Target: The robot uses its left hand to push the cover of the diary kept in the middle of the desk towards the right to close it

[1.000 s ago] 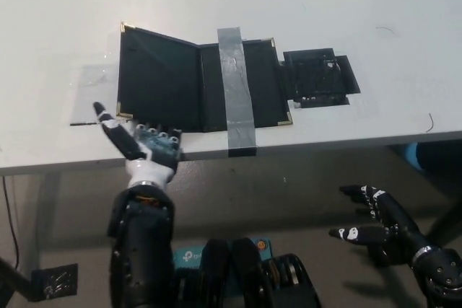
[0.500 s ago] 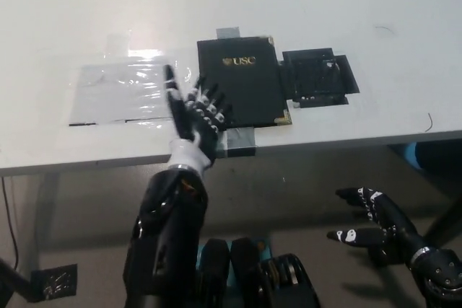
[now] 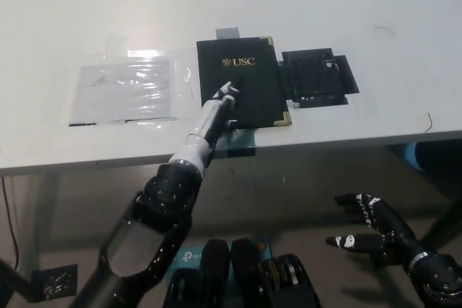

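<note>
My left hand [image 3: 220,102], fingers flat, is above the closed diary [image 3: 242,81] near the surface's front edge; next I'd lift away.

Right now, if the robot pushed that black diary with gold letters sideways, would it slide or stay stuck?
The black diary with gold letters would probably stay put: grey tape shows at its far edge, likely fixing it to the white desk. It lies flat and closed under the left hand, so it looks stiff and unlikely to tip.
</note>
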`<state>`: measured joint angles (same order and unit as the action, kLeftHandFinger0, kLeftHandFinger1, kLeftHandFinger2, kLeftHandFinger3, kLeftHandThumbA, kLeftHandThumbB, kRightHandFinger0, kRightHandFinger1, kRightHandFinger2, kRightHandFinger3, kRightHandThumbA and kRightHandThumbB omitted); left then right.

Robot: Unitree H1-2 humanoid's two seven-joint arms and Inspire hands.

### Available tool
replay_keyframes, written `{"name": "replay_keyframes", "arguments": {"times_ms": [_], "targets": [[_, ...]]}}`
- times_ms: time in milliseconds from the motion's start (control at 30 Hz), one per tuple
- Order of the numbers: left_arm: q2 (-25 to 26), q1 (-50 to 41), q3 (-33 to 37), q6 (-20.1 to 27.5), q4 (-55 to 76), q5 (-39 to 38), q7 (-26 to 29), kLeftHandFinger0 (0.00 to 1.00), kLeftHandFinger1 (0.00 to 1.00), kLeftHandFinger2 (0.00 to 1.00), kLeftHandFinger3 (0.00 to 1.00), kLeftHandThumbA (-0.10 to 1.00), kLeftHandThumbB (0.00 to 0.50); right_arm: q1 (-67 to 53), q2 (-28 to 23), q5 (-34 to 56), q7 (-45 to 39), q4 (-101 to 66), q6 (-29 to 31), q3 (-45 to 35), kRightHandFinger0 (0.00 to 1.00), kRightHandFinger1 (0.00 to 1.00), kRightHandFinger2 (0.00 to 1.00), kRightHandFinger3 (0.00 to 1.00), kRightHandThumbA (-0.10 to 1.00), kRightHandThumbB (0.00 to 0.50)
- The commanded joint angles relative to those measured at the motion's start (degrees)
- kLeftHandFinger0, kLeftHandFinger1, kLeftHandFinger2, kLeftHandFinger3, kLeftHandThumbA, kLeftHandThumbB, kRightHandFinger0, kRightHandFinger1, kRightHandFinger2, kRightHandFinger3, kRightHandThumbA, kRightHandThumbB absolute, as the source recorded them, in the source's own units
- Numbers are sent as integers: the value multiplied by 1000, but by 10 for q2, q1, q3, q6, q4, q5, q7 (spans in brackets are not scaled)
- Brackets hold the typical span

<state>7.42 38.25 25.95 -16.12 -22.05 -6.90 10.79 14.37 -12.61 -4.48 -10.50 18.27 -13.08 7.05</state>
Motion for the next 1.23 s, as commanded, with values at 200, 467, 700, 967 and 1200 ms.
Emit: {"name": "replay_keyframes", "arguments": {"times_ms": [200,467,700,967,1200], "targets": [[116,61,267,-108,16,351,-101,1000,1000,1000,1000,1000,252,16,-16,-5,-19,-31,-1,7,813,866,823,770,1000,449],[160,25,160,-108,215,316,-80,1000,1000,1000,1000,1000,188,4,-1,-3,-6,-25,6,3,784,832,788,730,1000,465],[164,-29,51,-108,415,290,-110,1000,1000,1000,1000,1000,214,3,-4,-5,-6,-26,7,2,786,832,801,739,1000,454],[170,-169,-64,-108,600,270,-103,1000,1000,1000,1000,1000,241,10,-11,-2,-10,-24,2,-1,811,856,825,769,1000,447],[169,-284,-150,-58,619,201,-93,575,759,1000,1000,1000,177,24,-10,1,-4,-7,15,-7,791,837,804,747,1000,486]]}}
